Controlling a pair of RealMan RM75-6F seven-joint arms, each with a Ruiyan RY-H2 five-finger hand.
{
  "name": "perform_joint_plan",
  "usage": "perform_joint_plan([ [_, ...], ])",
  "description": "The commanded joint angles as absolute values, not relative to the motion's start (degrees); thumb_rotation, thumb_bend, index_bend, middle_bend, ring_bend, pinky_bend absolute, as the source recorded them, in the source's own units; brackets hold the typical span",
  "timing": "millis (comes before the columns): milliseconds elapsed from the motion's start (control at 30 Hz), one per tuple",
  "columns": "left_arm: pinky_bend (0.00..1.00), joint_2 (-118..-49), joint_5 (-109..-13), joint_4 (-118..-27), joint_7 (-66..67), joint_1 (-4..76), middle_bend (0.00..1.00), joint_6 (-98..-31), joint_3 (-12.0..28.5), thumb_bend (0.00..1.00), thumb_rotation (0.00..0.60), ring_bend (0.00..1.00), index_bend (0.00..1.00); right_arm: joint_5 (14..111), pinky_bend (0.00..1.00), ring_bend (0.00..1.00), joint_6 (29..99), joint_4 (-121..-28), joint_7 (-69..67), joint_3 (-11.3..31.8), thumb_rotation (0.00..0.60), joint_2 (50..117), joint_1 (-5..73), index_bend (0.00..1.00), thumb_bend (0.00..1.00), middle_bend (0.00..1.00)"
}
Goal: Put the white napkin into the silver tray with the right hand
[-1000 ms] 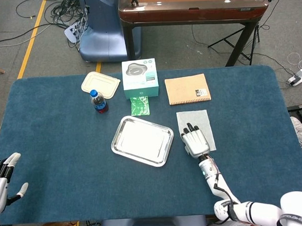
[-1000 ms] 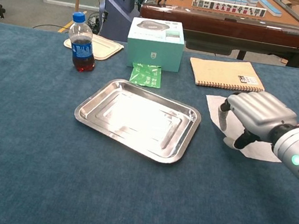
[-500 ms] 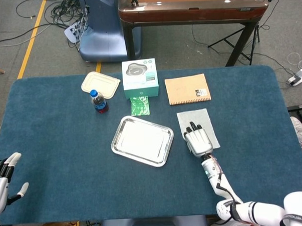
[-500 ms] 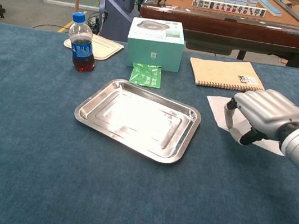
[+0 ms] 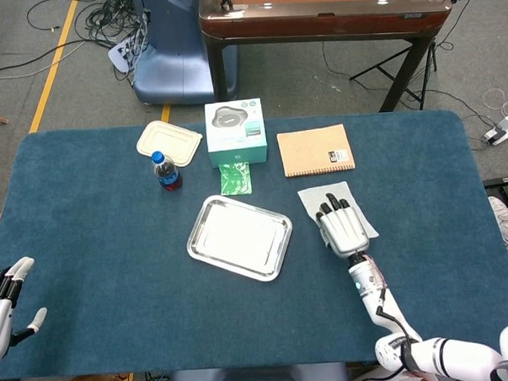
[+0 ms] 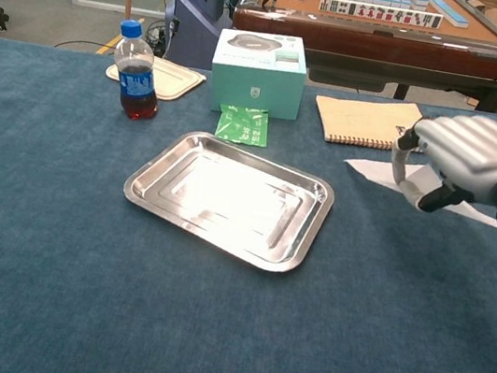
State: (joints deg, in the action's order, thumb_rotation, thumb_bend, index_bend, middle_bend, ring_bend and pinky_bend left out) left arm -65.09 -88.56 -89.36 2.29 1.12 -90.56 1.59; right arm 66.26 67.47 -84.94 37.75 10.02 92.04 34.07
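Resting at the near left edge of the dark blue cloth-covered table point(image 5: 105, 248), left hand point(image 5: 5, 294), fingers spread, holding nothing. Farther right, toward the far side: beige lidded food container point(image 5: 168, 142), small blue-capped bottle of dark drink point(image 5: 165, 171), teal and white box point(image 5: 235, 131), green packet point(image 5: 235, 178). Centre: rectangular silver tray point(image 5: 239, 237), nothing in it. Far right of that, tan spiral notebook point(image 5: 315, 150). Just right of the tray, white napkin point(image 5: 315, 197), partly raised off the table by the right hand point(image 5: 342, 228); pinched between thumb and fingers, being lifted.
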Motion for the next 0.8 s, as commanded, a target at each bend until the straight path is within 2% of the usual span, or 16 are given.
perform_joint_plan([
  [33,0.09,-65.1,-88.6,-89.6,2.6,1.2,0.12,-90.4,1.6,0.24,0.600,0.12,0.10,68.8,0.31,0.13,67.8,-88.7,36.2,11.8,0.600,88.0,35.0,0.55,0.51,0.35],
  [233,0.09,-64.9,-88.7,-90.3,3.5,1.1,0.12,-90.8,1.7,0.24,0.600,0.12,0.10,73.1,0.31,0.13,65.7,-92.1,33.7,14.6,0.600,83.9,38.7,0.55,0.51,0.36],
  [433,0.09,-64.4,-88.4,-91.4,4.6,0.6,0.12,-91.4,1.6,0.24,0.600,0.12,0.10,77.5,0.31,0.15,62.7,-91.4,30.8,16.0,0.600,85.0,43.7,0.56,0.51,0.37],
  [567,0.09,-64.3,-88.3,-91.7,5.0,0.2,0.12,-91.8,1.6,0.24,0.600,0.12,0.10,79.9,0.31,0.16,61.5,-89.4,28.8,15.6,0.600,87.4,46.1,0.56,0.51,0.38],
  [800,0.09,-64.1,-88.0,-91.7,5.0,-0.5,0.12,-92.4,1.5,0.24,0.600,0.12,0.10,83.1,0.31,0.16,60.1,-85.9,26.9,12.2,0.600,91.1,47.8,0.56,0.51,0.38],
])
